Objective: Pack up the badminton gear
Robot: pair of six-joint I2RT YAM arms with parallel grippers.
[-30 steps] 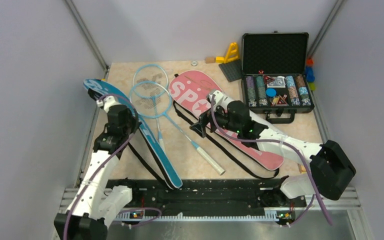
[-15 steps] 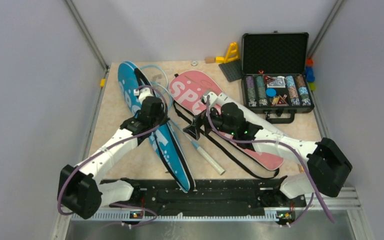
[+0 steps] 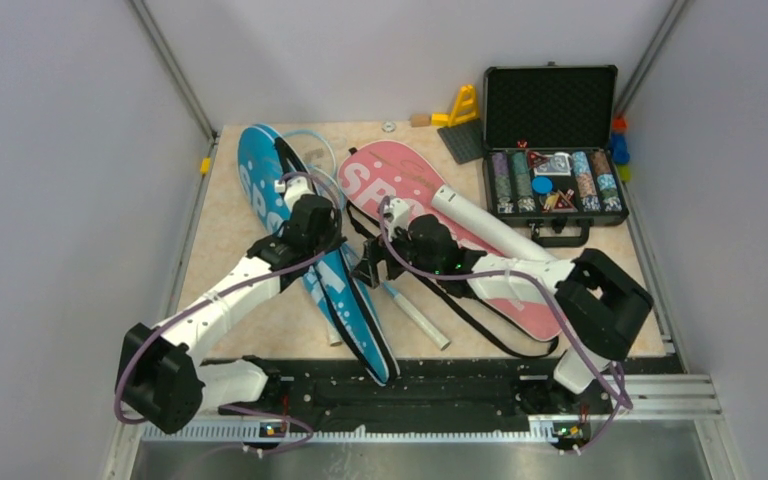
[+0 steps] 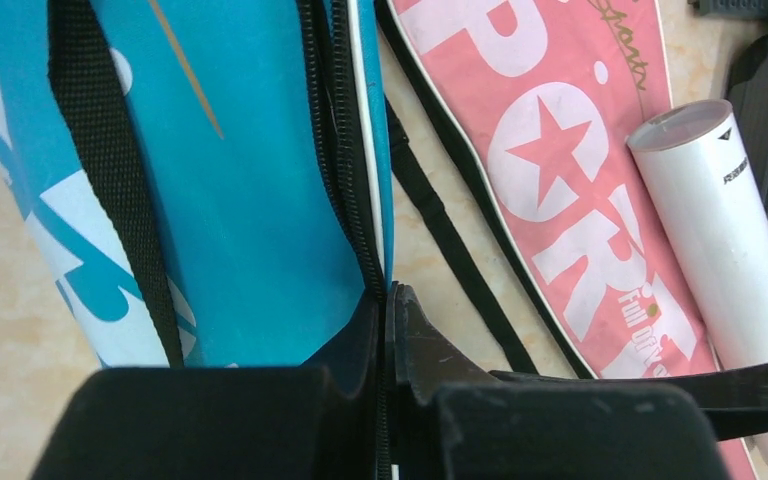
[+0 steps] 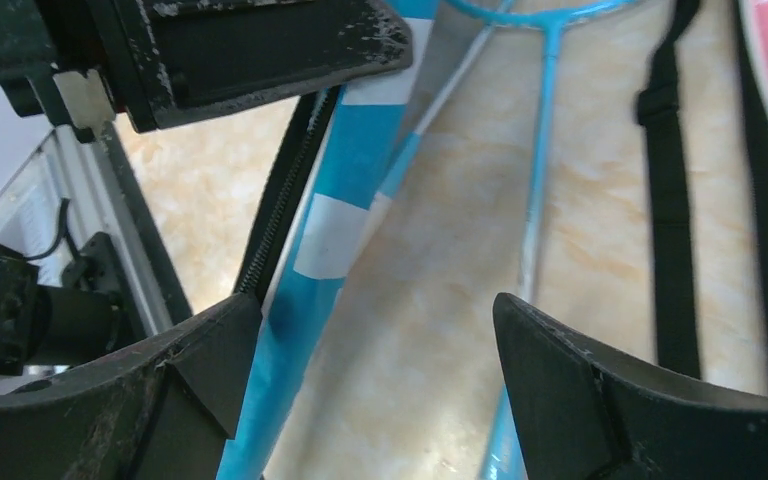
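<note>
The blue SPORT cover [image 3: 312,262] lies slanted over the two rackets; only part of a light-blue frame [image 3: 312,138] and a white handle [image 3: 418,317] show. My left gripper [image 3: 318,213] is shut on the cover's zip edge [image 4: 385,300]. My right gripper [image 3: 368,266] is open beside the cover's right edge [image 5: 310,300], over a racket shaft [image 5: 540,180]. The pink SPORT cover [image 3: 388,183] lies to the right. The white tube [image 3: 485,228] rests on it, also in the left wrist view [image 4: 720,230]. No shuttlecock shows.
An open black case of poker chips [image 3: 552,150] stands at the back right. A yellow toy [image 3: 463,105] and a grey plate [image 3: 465,140] sit at the back. Black straps [image 3: 480,320] trail over the table between the covers. The arms' rail [image 3: 410,385] runs along the near edge.
My left gripper swung the blue cover from the left edge rightward over the rackets. My right gripper moved left, close to the cover's right edge.
</note>
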